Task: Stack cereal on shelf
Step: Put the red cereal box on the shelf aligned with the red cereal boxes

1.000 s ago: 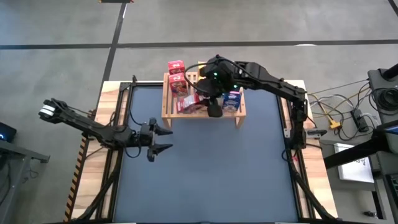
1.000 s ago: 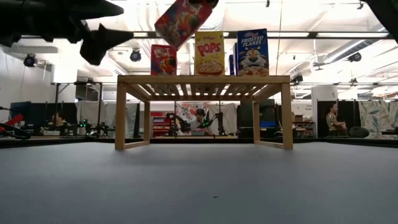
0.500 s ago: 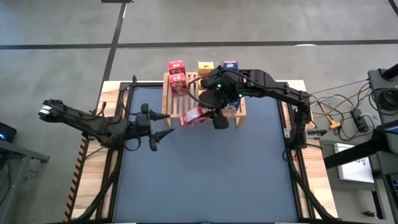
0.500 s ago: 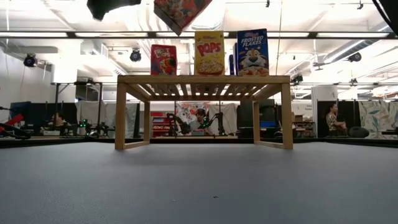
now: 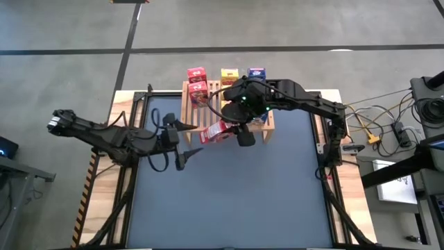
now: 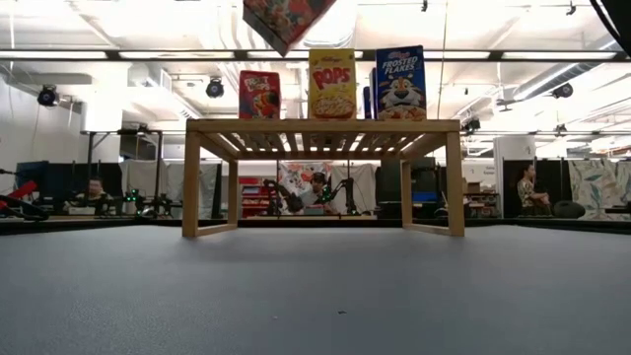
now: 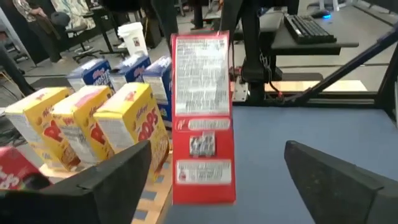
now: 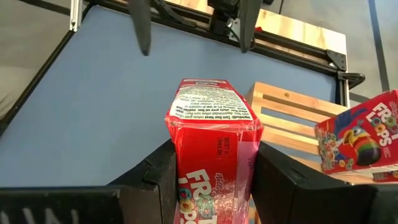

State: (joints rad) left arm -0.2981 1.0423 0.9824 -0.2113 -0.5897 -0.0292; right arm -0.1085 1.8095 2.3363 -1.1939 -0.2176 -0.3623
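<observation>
The right gripper (image 5: 239, 132) is clamped on a red cereal box (image 5: 216, 131), its two dark fingers (image 8: 160, 177) pressed against the box's broad faces, holding it up in the air just off the front left part of the shelf (image 5: 189, 104). From above, the held box is steeply tilted, its free end down, with its long axis running out from the gripper toward the table's left side; in the low view only its tilted lower corner shows (image 6: 286, 20), well above the slatted top. The left gripper (image 5: 182, 140) hangs with its fingers spread wide, nothing between them, just beside the free end of that box and pointing at it; the left wrist view looks straight onto the box's printed side panel (image 7: 202, 118), which stands between the two open fingers but farther out. This looks like either a handover or a two-arm steadying, and the relation that matters is that the box's free end faces the left gripper while the shelf lies behind and beside both. On the rack already stand upright boxes: red ones (image 5: 198, 90) at its left, yellow ones (image 7: 127, 127) in the middle and blue ones (image 7: 163, 84) to the right, in rows running front to back. The two grippers are about equally near the open slats in front of the red row, but the left one is open and facing the box's free end, so I judge the left arm the likelier to set the box down, after turning it upright.
</observation>
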